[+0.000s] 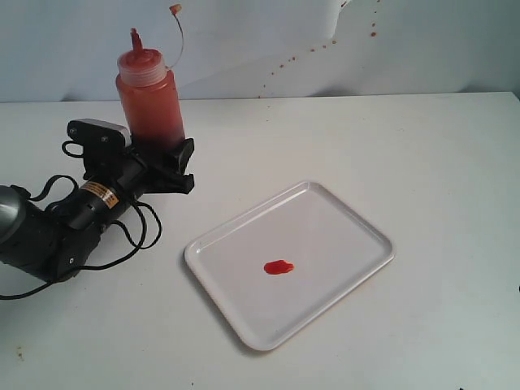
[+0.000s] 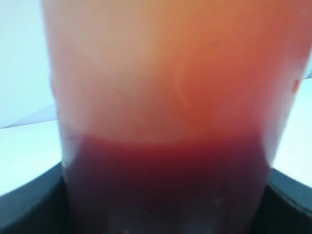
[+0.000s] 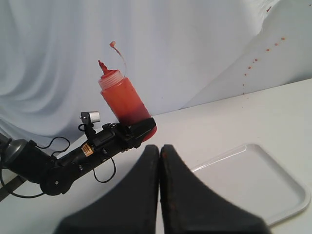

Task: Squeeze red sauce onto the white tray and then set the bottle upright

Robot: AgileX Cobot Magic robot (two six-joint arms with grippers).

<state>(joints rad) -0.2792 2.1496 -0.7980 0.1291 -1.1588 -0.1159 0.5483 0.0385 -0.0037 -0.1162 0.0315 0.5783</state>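
Note:
The bottle (image 1: 150, 97) is held upright above the table at the far left, its red nozzle cap up and the small tip cap dangling on its tether. My left gripper (image 1: 166, 162) is shut on its lower part. Up close, the bottle (image 2: 165, 97) fills the left wrist view, dark red sauce low inside it, with black fingers (image 2: 29, 204) at either side. The white tray (image 1: 357, 223) lies at centre right with a small oval blob of red sauce (image 1: 279, 266) on it. My right gripper (image 3: 160, 148) is shut and empty, away from the bottle (image 3: 124, 100) and the tray.
The left arm's black body and loose cables (image 1: 138, 236) are above the table left of the tray. Red specks (image 1: 284, 63) dot the white back wall. A white object (image 1: 333, 16) hangs at the top of the wall.

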